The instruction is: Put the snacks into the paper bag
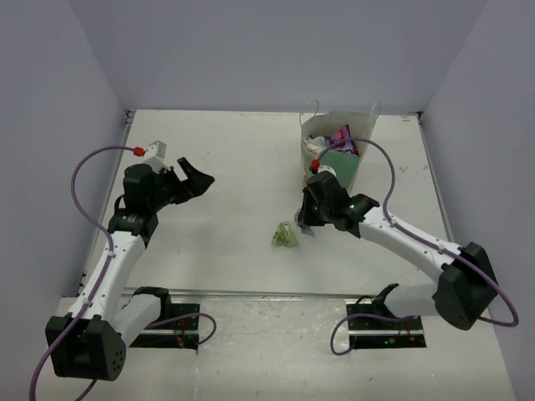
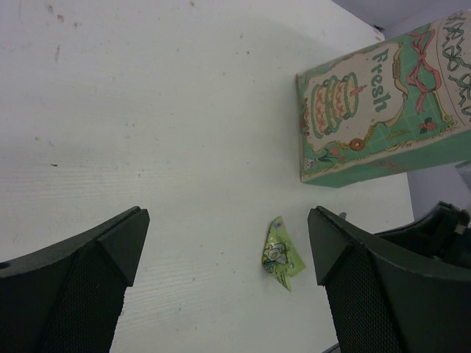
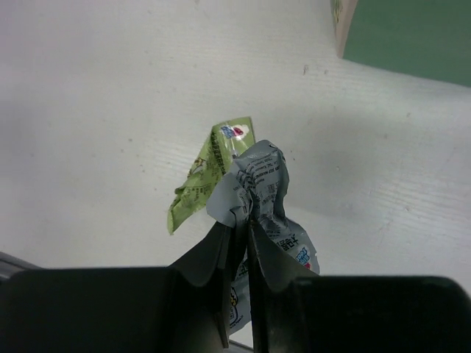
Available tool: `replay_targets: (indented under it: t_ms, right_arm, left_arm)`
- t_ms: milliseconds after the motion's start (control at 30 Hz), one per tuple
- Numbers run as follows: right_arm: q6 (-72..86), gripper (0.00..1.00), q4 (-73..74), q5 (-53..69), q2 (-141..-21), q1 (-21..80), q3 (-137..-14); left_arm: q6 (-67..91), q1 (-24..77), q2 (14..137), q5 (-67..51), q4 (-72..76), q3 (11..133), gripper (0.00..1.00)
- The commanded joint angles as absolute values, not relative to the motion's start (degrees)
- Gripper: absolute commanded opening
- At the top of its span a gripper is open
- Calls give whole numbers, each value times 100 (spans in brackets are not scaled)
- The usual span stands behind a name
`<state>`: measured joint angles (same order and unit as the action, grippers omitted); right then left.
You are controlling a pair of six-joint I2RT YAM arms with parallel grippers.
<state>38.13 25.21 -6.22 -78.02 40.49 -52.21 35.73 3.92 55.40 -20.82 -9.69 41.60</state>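
**Right claw pinches the silver packet, green one lies loose beside it**

In the overhead view the left gripper sits in the left half of the frame, above the white table. It is well apart from the bag and from both loose packets. Its own camera shows the two dark fingers spread wide with nothing in their grip, only the tabletop and the small green packet showing between them.

Near the middle of the overhead frame, a little below centre, the small green packet lies flat on the table. The left wrist view has it at lower centre, near the inner edge of the right-hand finger and touching neither finger.

Just right of that packet, the right gripper points down toward the table. In its wrist view the fingers are pressed together on the crumpled silver packet, which bunches up past the tips. The green packet shows just behind and to the left of it, partly covered. Whether the two packets touch, or whether the silver one is off the table, I cannot tell.

Further right and higher in the overhead frame, the mint-green paper bag stands upright with its mouth open. A purple packet shows inside among other wrappers too jumbled to tell apart. The bag's printed side fills the upper right of the left wrist view, and one corner shows at the top right of the right wrist view.
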Motion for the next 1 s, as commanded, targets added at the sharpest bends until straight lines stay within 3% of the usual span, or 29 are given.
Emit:
replay_targets:
  t_ms: [0, 300, 433, 600, 967]
  right_arm:
    - [3464, 0, 2742, -809, -7068, 4078, -5878]
    - [2664, 0, 3296, -1668, -6311, 4026, -7443]
    - [2523, 0, 3340, -1645, -6319, 3298, -7883]
    - [2549, 0, 3305, -1107, -6898, 2304, -8612]
    - [2654, 0, 3095, -264, -8525, 1433, -9923]
  left_arm:
    - [3454, 422, 5432, -2109, -826, 4175, 96]
    - [3498, 431, 5344, -2145, -835, 4175, 96]
    - [3489, 431, 5274, -2162, -870, 4184, 96]
    - [3507, 431, 5229, -2162, -896, 4192, 96]
    - [3507, 439, 5335, -2188, -870, 4289, 96]
